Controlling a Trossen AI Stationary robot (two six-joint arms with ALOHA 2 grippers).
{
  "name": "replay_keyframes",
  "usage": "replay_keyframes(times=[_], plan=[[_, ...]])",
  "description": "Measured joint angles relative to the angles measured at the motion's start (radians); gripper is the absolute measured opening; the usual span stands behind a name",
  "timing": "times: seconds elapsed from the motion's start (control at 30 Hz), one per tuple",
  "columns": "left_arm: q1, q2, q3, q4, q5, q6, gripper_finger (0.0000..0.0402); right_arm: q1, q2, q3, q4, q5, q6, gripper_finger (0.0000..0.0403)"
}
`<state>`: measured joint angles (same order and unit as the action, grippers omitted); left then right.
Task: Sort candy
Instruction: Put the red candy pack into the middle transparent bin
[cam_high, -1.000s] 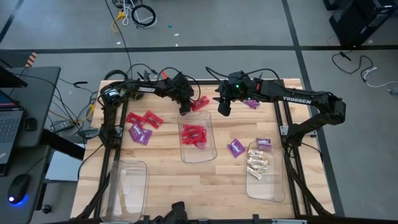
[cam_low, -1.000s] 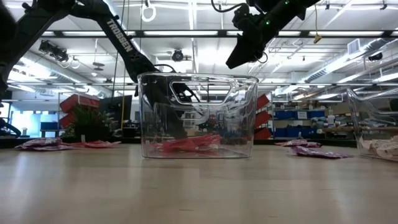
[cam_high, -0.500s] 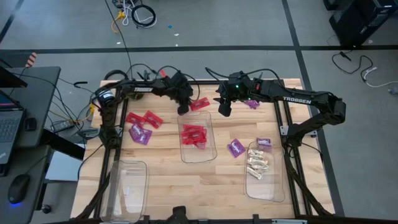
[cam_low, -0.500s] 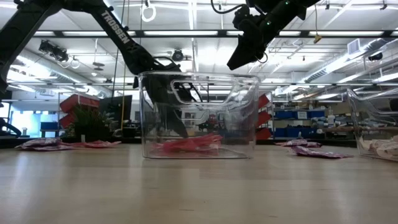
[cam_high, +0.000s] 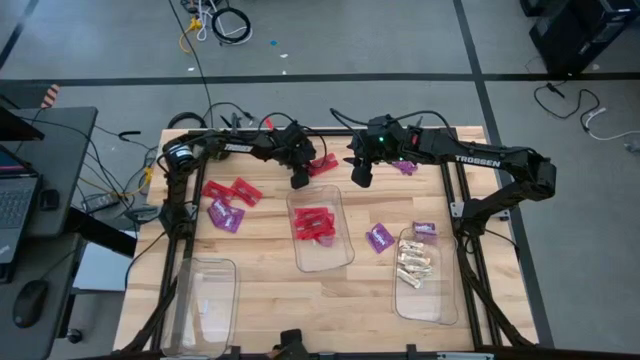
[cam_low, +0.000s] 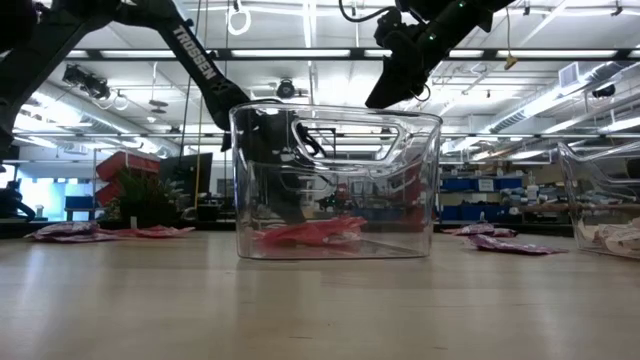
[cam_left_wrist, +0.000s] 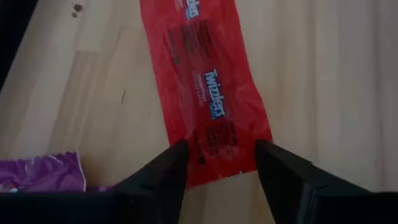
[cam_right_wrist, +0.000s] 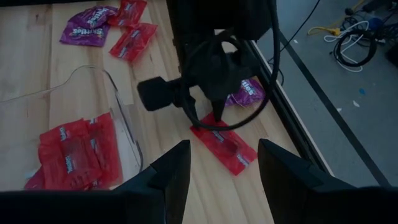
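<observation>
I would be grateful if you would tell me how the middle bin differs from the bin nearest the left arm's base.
The middle bin holds red packets; the near-left bin shows no candy. The middle bin lies slightly askew; the near-left one sits square to the table edge. Both are clear, rectangular plastic.

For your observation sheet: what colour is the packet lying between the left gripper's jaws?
Red packet with white lettering; the left wrist view shows it best.

A clear plastic bin (cam_low: 338, 180) stands on the wooden bench (cam_low: 320, 310), with red candy packets (cam_low: 300, 232) lying on its bottom. One dark arm (cam_low: 190, 60) comes down behind the bin. Another pincer (cam_low: 385, 92) hangs above it, at the upper right. More packets (cam_low: 95, 232) lie far left, purple ones (cam_low: 505, 243) at right.
</observation>
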<state>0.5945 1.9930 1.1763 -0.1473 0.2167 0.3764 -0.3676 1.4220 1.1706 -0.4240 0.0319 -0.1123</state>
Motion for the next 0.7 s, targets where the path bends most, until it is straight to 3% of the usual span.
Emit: replay_keyframes(times=[0.13, 0.33, 0.5, 0.7], plan=[[0.001, 0.001, 0.0, 0.014, -0.014, -0.003, 0.0153, 0.0, 0.0, 0.0, -0.001, 0.0, 0.0, 0.0173], [0.022, 0.0, 0.0, 0.016, -0.022, -0.002, 0.0016, 0.0, 0.0, 0.0, -0.004, -0.001, -0.002, 0.0173], [0.04, -0.039, 0.023, -0.011, -0.036, -0.001, 0.0003, 0.0, 0.0, 0.0, -0.013, -0.002, -0.003, 0.0173], [0.046, -0.192, 0.049, -0.05, -0.037, -0.003, 0.0002, 0.0, -0.002, 0.0, -0.044, 0.006, 0.003, 0.0173]])
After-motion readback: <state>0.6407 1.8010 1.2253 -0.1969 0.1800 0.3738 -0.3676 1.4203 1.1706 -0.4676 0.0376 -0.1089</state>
